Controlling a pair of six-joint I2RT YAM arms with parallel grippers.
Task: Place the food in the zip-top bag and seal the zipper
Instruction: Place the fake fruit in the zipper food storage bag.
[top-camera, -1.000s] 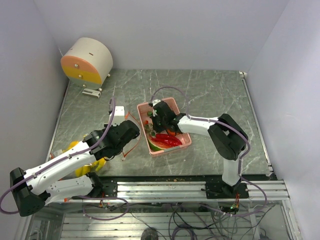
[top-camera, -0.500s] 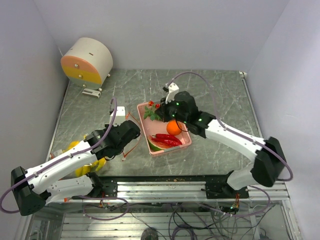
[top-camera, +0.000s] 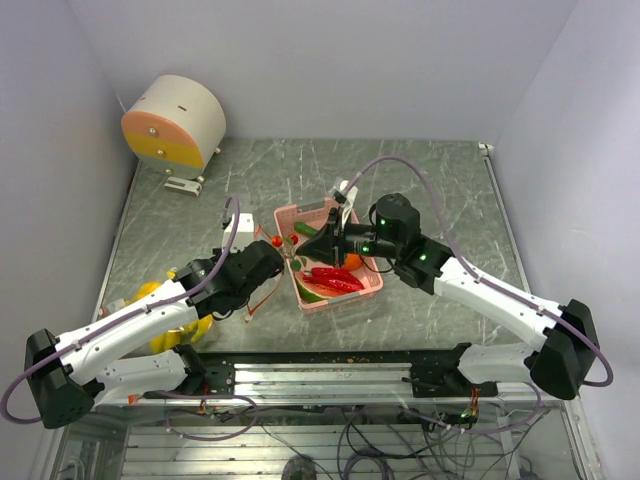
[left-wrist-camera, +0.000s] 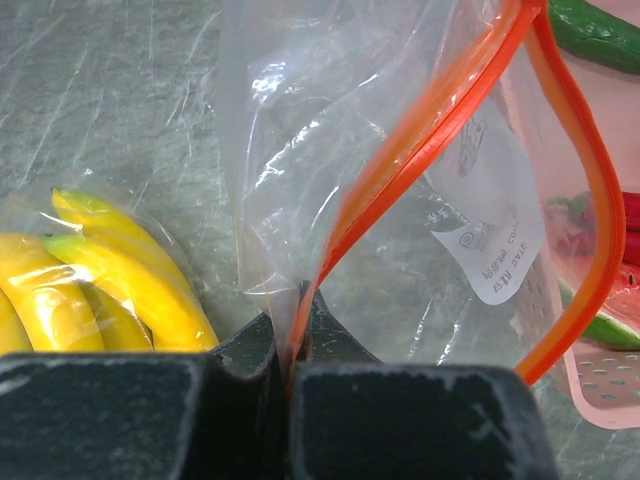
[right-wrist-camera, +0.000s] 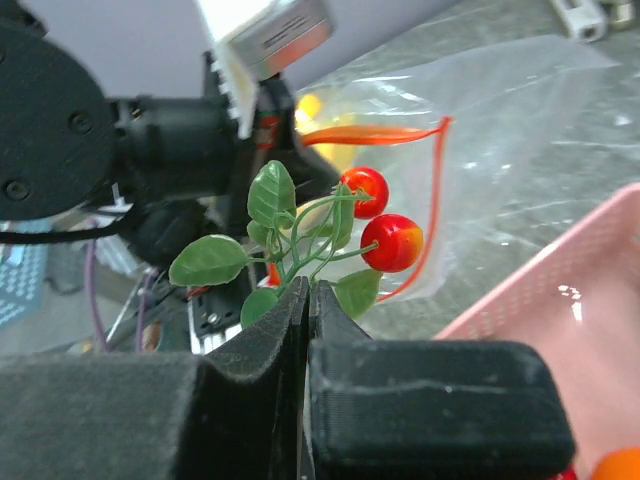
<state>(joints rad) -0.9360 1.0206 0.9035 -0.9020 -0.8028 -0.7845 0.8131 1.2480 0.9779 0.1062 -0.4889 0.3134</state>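
R gripper (right-wrist-camera: 305, 292) pinches a leafy sprig (right-wrist-camera: 275, 235) w/ two red cherries (right-wrist-camera: 392, 243) by the pink tray (right-wrist-camera: 560, 300). L gripper (left-wrist-camera: 296, 325) clamps the orange-red zipper (left-wrist-camera: 420, 140) – clear bag (left-wrist-camera: 300, 120) floppy, mouth gaping, beside the tray; bananas (left-wrist-camera: 110, 290) behind plastic.

Clear floppy plastic bag (left-wrist-camera: 330, 130), see-through, edged by a thin orange-red zipper strip (left-wrist-camera: 603, 200); white label on it, printed in grey. Curved yellow bananas (left-wrist-camera: 120, 285), green-tinged at the tips. Rigid pink plastic tray (top-camera: 310, 207). Long glossy red chili peppers (top-camera: 335, 277). Round orange fruit (top-camera: 351, 262). Red-fleshed, green-rinded watermelon slice (left-wrist-camera: 615, 320). Small plastic cherry sprig (right-wrist-camera: 385, 240): red berries blushed yellow, green leaves. Matte black on left gripper (left-wrist-camera: 292, 330) and right gripper (right-wrist-camera: 308, 300). Grey-green table top (top-camera: 430, 180), veined pale like marble.
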